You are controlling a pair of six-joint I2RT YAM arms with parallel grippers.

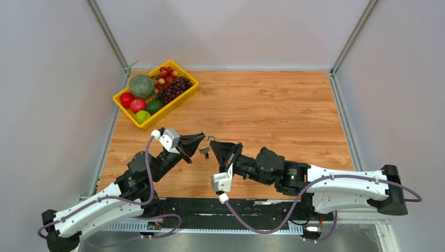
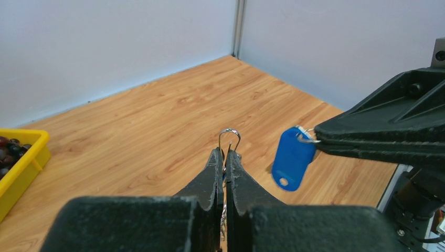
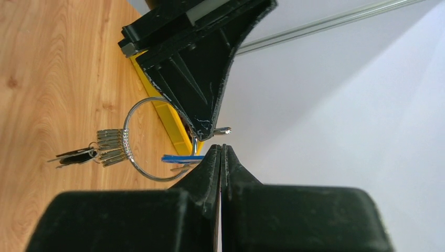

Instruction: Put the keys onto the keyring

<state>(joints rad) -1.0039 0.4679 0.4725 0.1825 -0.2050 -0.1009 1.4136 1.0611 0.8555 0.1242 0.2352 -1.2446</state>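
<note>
My left gripper [image 1: 201, 138] [image 2: 225, 152] is shut on the keyring [image 2: 230, 132], and a thin silver loop of it sticks out past the tips. In the right wrist view the keyring [image 3: 125, 128] hangs from the left gripper's fingers [image 3: 199, 68] above the table, with several small keys [image 3: 107, 147] threaded on it. My right gripper [image 1: 213, 145] [image 3: 221, 148] is shut on the small ring of a blue key [image 2: 288, 157] tag, held just beside the keyring. That tag shows edge-on in the right wrist view [image 3: 181, 157]. The hanging keys also show in the top view [image 1: 204, 152].
A yellow basket [image 1: 119, 104] of fruit stands at the back left of the wooden table [image 1: 273, 110]; its corner shows in the left wrist view [image 2: 23, 168]. Grey walls close in the table on three sides.
</note>
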